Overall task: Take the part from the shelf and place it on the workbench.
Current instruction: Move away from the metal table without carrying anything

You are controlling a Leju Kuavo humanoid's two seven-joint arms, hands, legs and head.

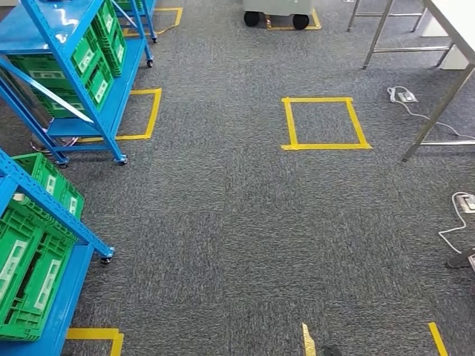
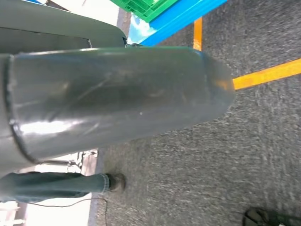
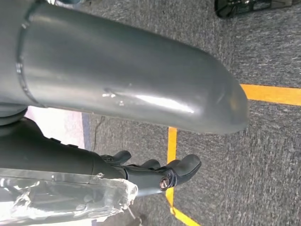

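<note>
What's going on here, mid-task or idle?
The robot stands on carpet between the blue shelves with green crates and the workbench, looking down at a taped square. Both arms hang toward the floor. Crinkled clear plastic lies against the right hand; I cannot tell if it is held. The left hand hides its fingers.

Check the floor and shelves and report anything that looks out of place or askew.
Two white cables trail loose across the carpet: one from a floor box near the workbench leg, another at the view's right edge. They could snag a foot. The green crates sit squarely in the blue shelf.
</note>
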